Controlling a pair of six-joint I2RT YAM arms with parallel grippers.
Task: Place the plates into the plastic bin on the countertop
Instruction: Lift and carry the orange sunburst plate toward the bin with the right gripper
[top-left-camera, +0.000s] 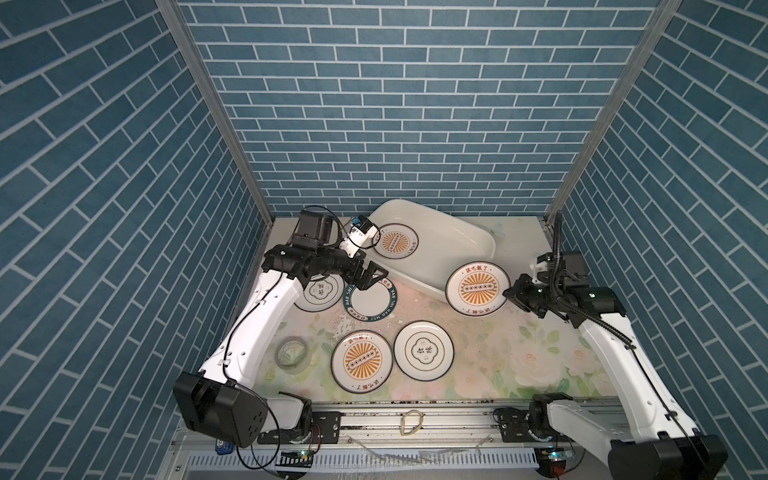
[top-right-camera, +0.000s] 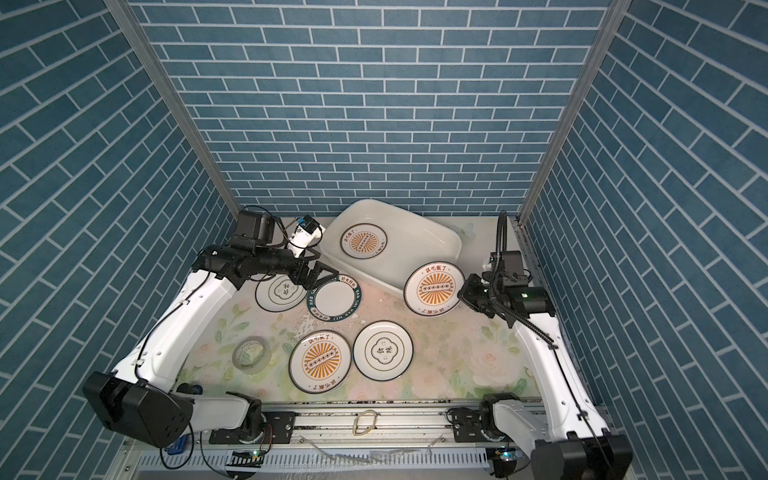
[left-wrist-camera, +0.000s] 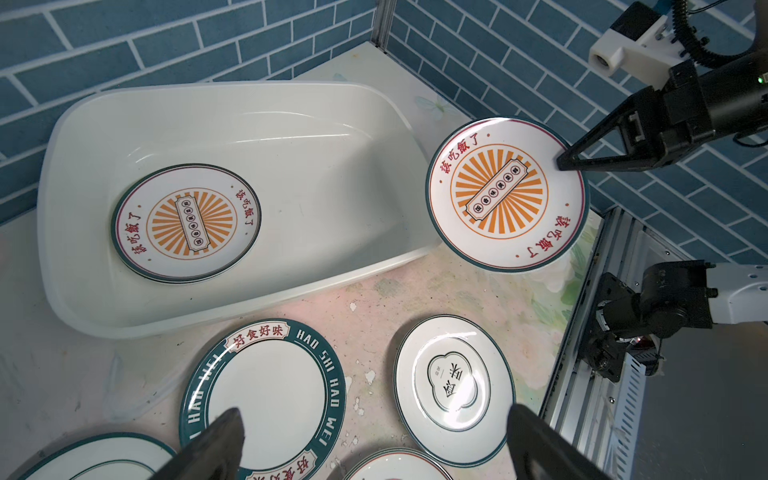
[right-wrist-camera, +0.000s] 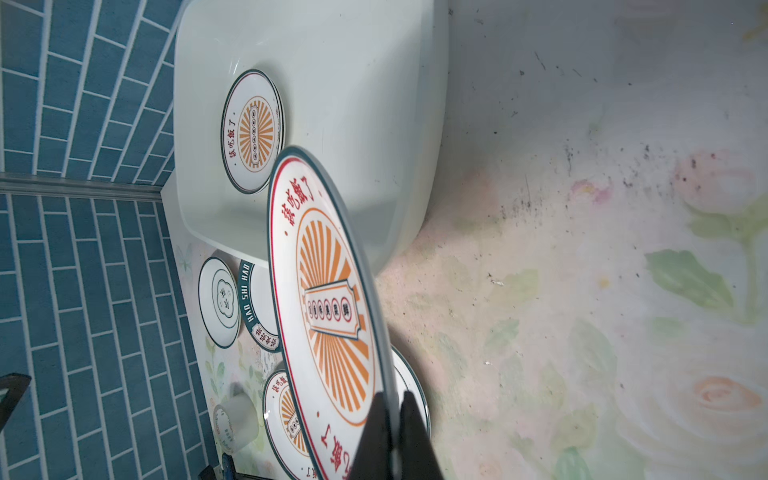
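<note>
As right pincer (top-left-camera: 507, 292) nips its rim — sunburst plate (top-left-camera: 477, 289) juts ahead.

The left arm (top-left-camera: 266, 320) reaches up from its base at the near left edge, with the forearm bent across toward the middle. There the left gripper (top-left-camera: 372, 279) hangs with its jaws spread wide and nothing between them, as the left wrist view shows. The right arm (top-left-camera: 615, 353) rises from the near right corner with its wrist turned inward, and the right gripper (top-left-camera: 508, 293) is clamped tight on the rim of a tilted plate (top-left-camera: 478, 289).
</note>
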